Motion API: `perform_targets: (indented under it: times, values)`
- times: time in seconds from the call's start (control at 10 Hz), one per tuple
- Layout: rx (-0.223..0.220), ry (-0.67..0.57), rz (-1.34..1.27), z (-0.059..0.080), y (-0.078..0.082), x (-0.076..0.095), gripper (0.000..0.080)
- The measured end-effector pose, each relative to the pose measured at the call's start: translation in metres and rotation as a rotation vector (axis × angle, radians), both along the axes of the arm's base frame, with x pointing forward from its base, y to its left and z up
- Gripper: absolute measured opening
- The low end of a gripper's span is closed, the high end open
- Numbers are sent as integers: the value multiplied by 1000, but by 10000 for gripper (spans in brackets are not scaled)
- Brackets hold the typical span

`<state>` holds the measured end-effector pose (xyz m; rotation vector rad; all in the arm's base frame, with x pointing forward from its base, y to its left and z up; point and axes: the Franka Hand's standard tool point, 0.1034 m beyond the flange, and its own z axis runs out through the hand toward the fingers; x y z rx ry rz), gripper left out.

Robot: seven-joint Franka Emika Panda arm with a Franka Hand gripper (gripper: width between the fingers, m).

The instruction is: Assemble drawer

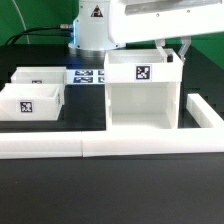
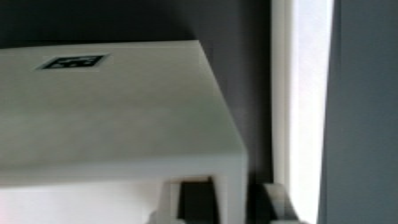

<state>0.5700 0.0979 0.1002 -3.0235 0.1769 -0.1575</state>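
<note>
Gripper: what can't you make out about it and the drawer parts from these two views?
- Exterior view: gripper fingertips are partly hidden behind the drawer shell; grip unclear.
- Wrist view: fingers are cut off by the frame edge and blurred; contact unclear.
- Front tray: knob not visible in the exterior view; the tray is outside the wrist view.

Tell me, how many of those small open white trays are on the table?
2. The front tray sits at the exterior view's left, its tag facing the camera; the rear tray lies just behind it. The tall shell could hide another.
</note>
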Motion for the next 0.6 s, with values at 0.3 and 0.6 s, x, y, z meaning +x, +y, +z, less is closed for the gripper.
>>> perform_targets:
  times: [0.3, 0.6]
  values:
    - [23, 5, -163, 2, 2, 2, 39]
    - [56, 32, -381, 3, 5, 6, 41]
